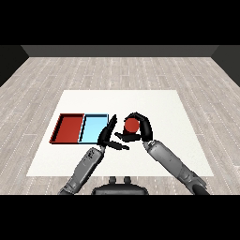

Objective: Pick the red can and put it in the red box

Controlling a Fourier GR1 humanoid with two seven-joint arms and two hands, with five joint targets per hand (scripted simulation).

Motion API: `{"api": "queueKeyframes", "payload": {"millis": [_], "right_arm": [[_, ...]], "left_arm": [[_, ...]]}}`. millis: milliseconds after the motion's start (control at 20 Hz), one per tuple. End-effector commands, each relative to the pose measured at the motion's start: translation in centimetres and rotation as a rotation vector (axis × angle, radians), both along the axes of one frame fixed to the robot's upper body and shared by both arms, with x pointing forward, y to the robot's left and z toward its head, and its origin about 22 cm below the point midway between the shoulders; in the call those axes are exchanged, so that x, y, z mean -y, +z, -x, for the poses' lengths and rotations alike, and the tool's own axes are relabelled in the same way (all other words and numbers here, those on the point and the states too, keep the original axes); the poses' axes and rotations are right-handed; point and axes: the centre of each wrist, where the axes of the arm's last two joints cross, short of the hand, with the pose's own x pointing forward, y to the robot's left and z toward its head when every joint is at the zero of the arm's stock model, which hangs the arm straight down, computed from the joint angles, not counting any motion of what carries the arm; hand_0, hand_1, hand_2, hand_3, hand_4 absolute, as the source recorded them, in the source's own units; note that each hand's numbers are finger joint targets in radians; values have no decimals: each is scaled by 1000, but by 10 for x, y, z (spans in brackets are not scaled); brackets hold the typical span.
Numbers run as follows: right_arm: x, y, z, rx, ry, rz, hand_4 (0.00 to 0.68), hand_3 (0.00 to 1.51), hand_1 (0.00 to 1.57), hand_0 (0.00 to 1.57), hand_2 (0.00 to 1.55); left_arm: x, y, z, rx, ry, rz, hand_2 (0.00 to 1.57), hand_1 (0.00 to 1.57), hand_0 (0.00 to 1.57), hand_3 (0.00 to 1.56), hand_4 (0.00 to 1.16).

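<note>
So the red can [131,124] is in the right hand [140,127], with the black fingers curling over the top of it and the thumb coming in underneath, so really only a round red patch of the can shows through the gap. Can't make out its lower part or whether it touches the white table [154,108] at all, the hand covers that bit. It sits just to the right of the two trays, not in either one. The left hand [108,137] is right next to it, fingers straight and spread out, one pointing up toward the light blue tray's corner and others reaching toward the right hand's thumb. It holds nothing as far as I can see, though where the two hands meet it's all black on black and hard to say if they touch. The red tray [69,128] lies at the left and the light blue tray [93,126] is pressed up beside it on the right, nothing visible inside either. The left hand's fingers overlap the blue tray's near right corner. Both grey forearms get cut off at the bottom edge.
</note>
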Motion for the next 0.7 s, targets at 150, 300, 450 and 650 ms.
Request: {"api": "queueKeyframes", "payload": {"millis": [150,300,450,650], "right_arm": [[-16,1,1,0,20,-11,551,1374,1482,1482,1443],[-28,10,4,1,43,-30,561,1369,1476,1476,1441],[-25,5,-11,-10,51,1,554,1367,1470,1470,1431],[-44,-1,8,-22,88,-34,545,1371,1473,1473,1434]], "left_arm": [[-7,-6,12,-34,18,3,0,0,0,0,0],[-14,-15,7,-29,6,23,0,0,0,0,0],[1,1,11,-27,-4,24,0,0,0,0,0],[10,5,-2,-29,-15,11,0,0,0,0,0]]}}
